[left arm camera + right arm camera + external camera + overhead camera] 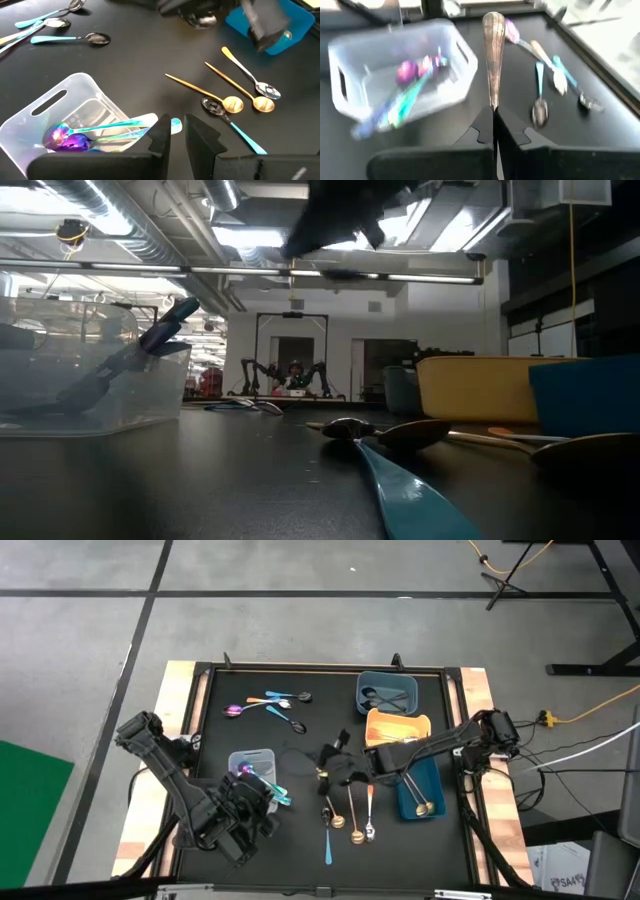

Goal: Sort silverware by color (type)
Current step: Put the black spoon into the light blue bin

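Observation:
My right gripper (493, 116) hangs over the middle of the mat (300, 740), shut on a dark metallic spoon (493, 60) whose handle end sticks out ahead of the fingers. My left gripper (178, 131) hovers beside the clear tray (250, 762), its fingers a little apart with nothing between them. Iridescent spoons (67, 139) lie in that tray, with teal handles (131, 123) resting over the rim. Loose spoons lie at the far left (268, 703). Gold, silver and teal ones lie near the front (352, 818). My right gripper pinches the dark spoon's handle (493, 102) between its two fingers, which lie along it. The fingers slant down toward the table's left side. The spoon is lifted clear of the mat and runs straight on from the fingertips, handle end foremost.
A grey-blue tray (387, 692) with black spoons stands at the far right. An orange tray (397, 727) stands nearer than it. Nearest, a blue tray (420, 795) holds a gold spoon. In the low view a teal spoon (410, 500) lies close by.

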